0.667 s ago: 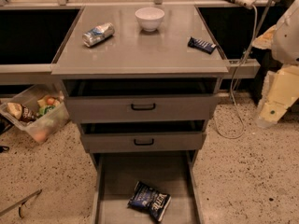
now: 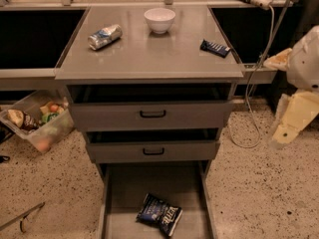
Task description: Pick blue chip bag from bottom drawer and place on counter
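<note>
Hanging well right of the drawers (image 2: 152,114), the hand (image 2: 289,127) (grip: cannot tell) tilts downward.

Counter (image 2: 149,59) carries a crushed can (image 2: 105,36) at left rear, a white bowl (image 2: 159,20) upright at centre rear and a dark-blue bar (image 2: 215,48) flat near the right edge, all well apart; gripper (image 2: 291,123) hangs right of the cabinet, above counter level.
</note>
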